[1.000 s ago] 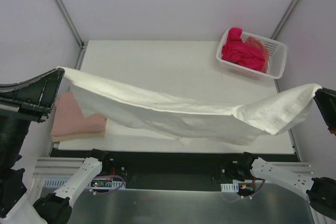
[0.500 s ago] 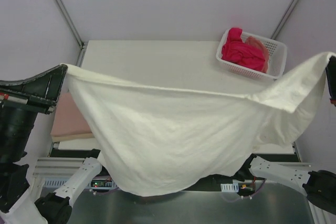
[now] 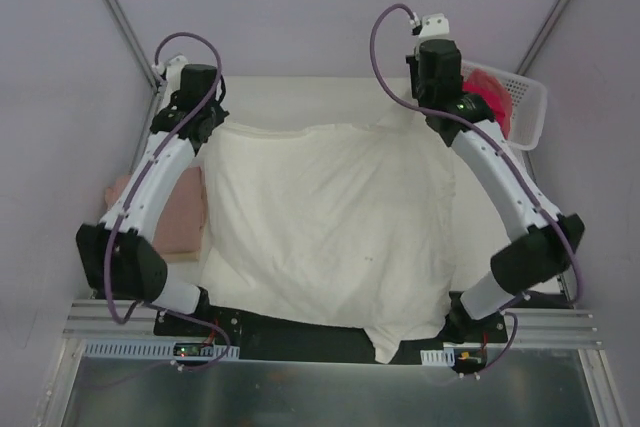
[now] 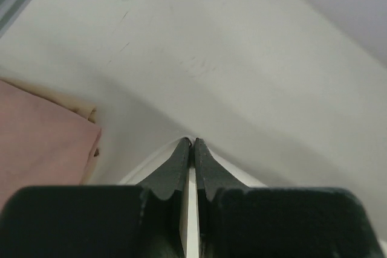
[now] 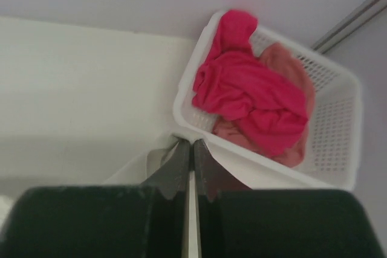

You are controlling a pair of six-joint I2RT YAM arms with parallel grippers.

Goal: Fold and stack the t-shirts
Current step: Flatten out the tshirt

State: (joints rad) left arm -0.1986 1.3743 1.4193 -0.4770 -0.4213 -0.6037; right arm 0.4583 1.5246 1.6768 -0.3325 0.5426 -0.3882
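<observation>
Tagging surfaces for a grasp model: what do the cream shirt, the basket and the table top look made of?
Cream shirt: soft matte cloth, probably cotton knit; it wrinkles and lies limp. Basket: stiff white plastic, faintly glossy, moulded with rows of holes. Table top: hard, smooth, off-white, matte, with faint scuffs; material unclear.

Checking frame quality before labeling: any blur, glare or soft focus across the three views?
Top view: sharp, evenly lit, no glare on the cream t-shirt. Left wrist: left gripper blurred up close, table soft. Right wrist: right gripper blurred too; basket and magenta t-shirt fairly clear.
</observation>
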